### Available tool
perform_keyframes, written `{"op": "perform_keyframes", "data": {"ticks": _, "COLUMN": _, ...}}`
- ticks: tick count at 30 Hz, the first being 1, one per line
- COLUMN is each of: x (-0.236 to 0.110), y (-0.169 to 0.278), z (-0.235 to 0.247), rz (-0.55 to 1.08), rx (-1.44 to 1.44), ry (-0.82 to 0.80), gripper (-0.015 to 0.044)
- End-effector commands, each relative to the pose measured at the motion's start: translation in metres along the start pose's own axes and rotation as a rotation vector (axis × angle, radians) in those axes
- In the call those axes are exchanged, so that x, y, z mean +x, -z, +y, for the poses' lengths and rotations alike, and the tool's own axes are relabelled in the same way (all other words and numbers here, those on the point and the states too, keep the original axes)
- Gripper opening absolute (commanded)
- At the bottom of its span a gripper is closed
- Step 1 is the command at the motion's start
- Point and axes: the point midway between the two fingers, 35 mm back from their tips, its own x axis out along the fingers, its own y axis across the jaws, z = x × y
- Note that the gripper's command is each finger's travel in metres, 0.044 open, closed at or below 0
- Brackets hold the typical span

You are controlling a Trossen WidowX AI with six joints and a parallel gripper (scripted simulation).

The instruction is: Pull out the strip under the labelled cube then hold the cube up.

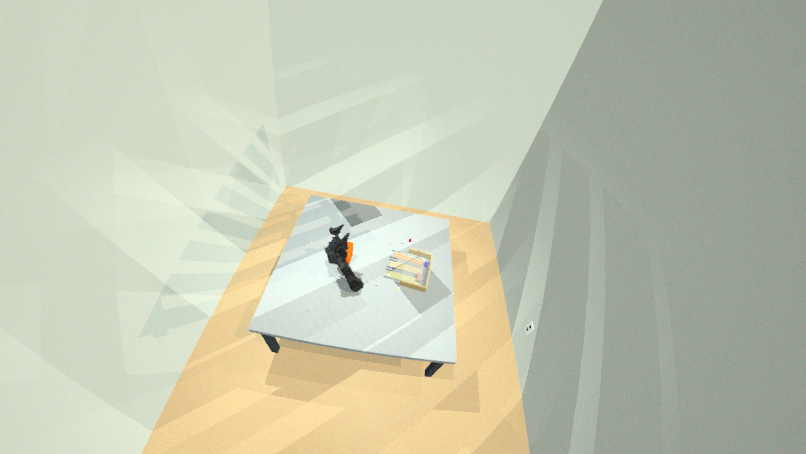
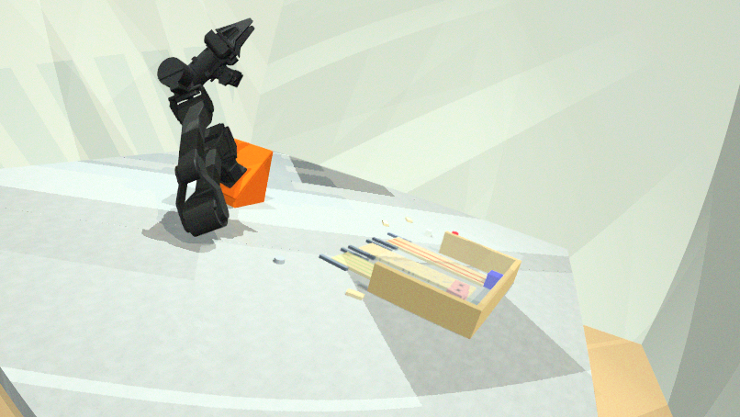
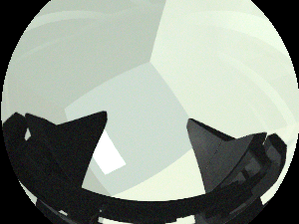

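Observation:
A shallow wooden tray (image 2: pixel 424 301) (image 1: pixel 427 278) sits on the grey table (image 2: pixel 155 321) (image 1: pixel 338 327) and holds several flat strips side by side. Their dark handles (image 2: pixel 332 262) stick out of its open left end. A pink cube (image 2: pixel 459 288) (image 1: pixel 419 276) with small dark marks rests on a strip near the tray's closed end. A blue cube (image 2: pixel 492 278) (image 1: pixel 426 263) rests on the red-striped strip (image 2: pixel 434 256) beside it. My gripper (image 2: pixel 247 25) (image 1: pixel 337 228) (image 3: pixel 148 119) is open and empty. It points up into the air, high above the arm's base and far left of the tray.
An orange wedge (image 2: pixel 253 175) (image 1: pixel 350 252) stands right behind the arm's base. A small grey disc (image 2: pixel 279 260) and a small tan block (image 2: pixel 354 294) lie left of the tray. A tiny red piece (image 2: pixel 454 232) (image 1: pixel 409 240) and pale bits lie behind it.

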Motion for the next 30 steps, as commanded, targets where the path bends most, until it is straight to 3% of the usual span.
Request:
{"op": "perform_keyframes", "data": {"ticks": 1, "x": 0.0, "y": 0.0, "z": 0.0, "rz": -0.002, "rx": -0.009, "ry": -0.001, "gripper": 0.04}}
{"op": "perform_keyframes", "data": {"ticks": 4, "x": 0.007, "y": 0.001, "z": -0.001, "rz": -0.027, "rx": -0.141, "ry": -0.016, "gripper": 0.04}}
{"op": "perform_keyframes", "data": {"ticks": 10, "x": 0.04, "y": -0.008, "z": -0.008, "rz": -0.179, "rx": -0.697, "ry": -0.024, "gripper": 0.04}}
{"op": "perform_keyframes", "data": {"ticks": 19, "x": 0.089, "y": -0.073, "z": -0.009, "rz": -0.528, "rx": -1.425, "ry": 0.179, "gripper": 0.04}}
{"op": "perform_keyframes", "data": {"ticks": 24, "x": 0.108, "y": -0.132, "z": 0.007, "rz": -0.766, "rx": -1.825, "ry": 0.46, "gripper": 0.04}}
{"op": "perform_keyframes", "data": {"ticks": 30, "x": 0.107, "y": -0.219, "z": 0.039, "rz": -0.99, "rx": -2.162, "ry": 1.017, "gripper": 0.04}}
